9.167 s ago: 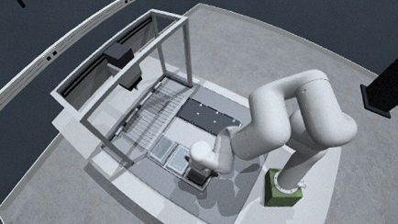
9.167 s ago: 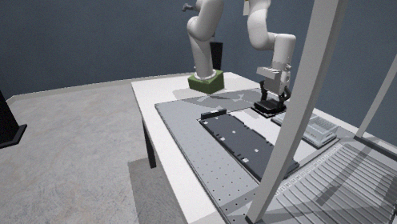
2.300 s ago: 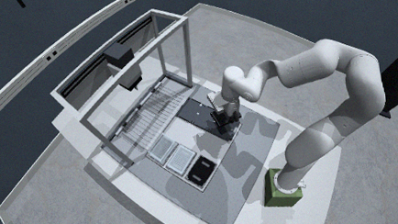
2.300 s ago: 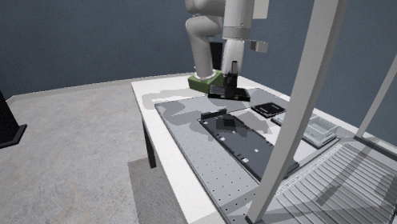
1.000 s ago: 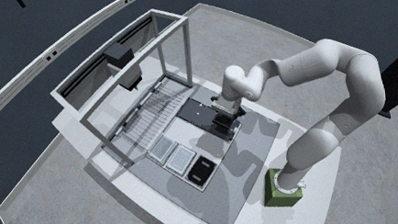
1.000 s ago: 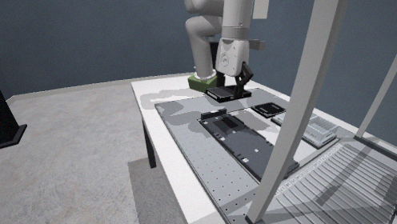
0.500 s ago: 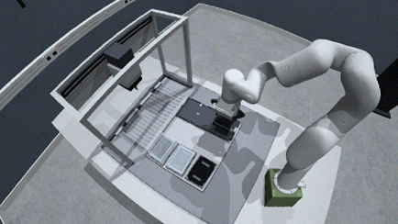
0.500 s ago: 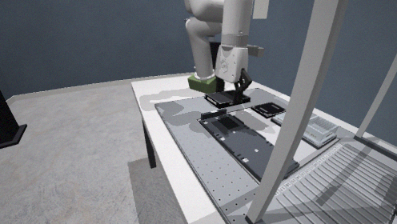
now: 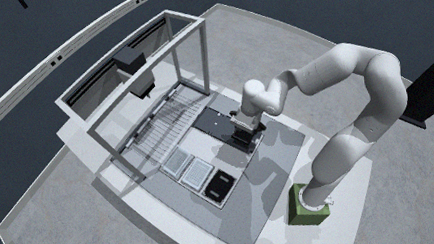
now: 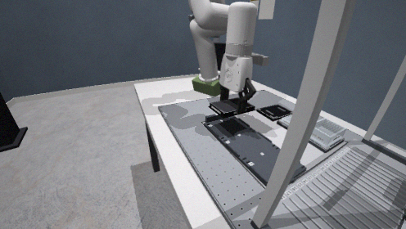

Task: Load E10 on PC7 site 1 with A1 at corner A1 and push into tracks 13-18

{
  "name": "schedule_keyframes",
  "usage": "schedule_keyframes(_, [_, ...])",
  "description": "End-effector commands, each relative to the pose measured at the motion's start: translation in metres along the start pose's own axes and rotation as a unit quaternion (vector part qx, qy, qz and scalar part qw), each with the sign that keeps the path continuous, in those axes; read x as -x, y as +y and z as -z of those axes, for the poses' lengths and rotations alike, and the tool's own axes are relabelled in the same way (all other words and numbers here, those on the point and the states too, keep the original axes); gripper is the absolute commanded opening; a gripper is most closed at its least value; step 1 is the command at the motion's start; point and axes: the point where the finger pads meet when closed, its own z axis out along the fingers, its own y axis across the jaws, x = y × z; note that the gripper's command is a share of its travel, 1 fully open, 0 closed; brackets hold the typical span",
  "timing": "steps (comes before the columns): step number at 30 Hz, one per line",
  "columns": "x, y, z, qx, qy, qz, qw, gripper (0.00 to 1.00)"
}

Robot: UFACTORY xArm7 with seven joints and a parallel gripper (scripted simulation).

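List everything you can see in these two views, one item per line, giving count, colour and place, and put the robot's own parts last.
Plate E10: one, dark, held just above the handle end of the carrier.
Carrier PC7: one, dark, on the apron in front of the rails.
Nest S1: one, dark, empty, nearest the arm's base.
Plate E01: one, pale, middle nest.
Block E07: one, pale grey, nest nearest the rails.
Loading rails: one set, grey, inside the frame.
Instrument frame: one, pale grey, over the rails.
Table: one, white.
Base pedestal: one, green, table corner.
Arm: one, white.
Gripper: one, closed on plate E10.
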Motion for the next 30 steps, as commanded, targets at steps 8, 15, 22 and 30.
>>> schedule_keyframes(8, [0.001, 0.002, -0.018, 0.002, -0.001, 0.000, 1.000, 0.00])
schedule_keyframes(15, [0.001, 0.002, -0.026, 0.002, -0.001, 0.000, 1.000, 0.00])
schedule_keyframes(22, [0.001, 0.002, -0.038, 0.002, -0.001, 0.000, 1.000, 0.00])
schedule_keyframes(30, [0.001, 0.002, -0.049, 0.002, -0.001, 0.000, 1.000, 0.00])
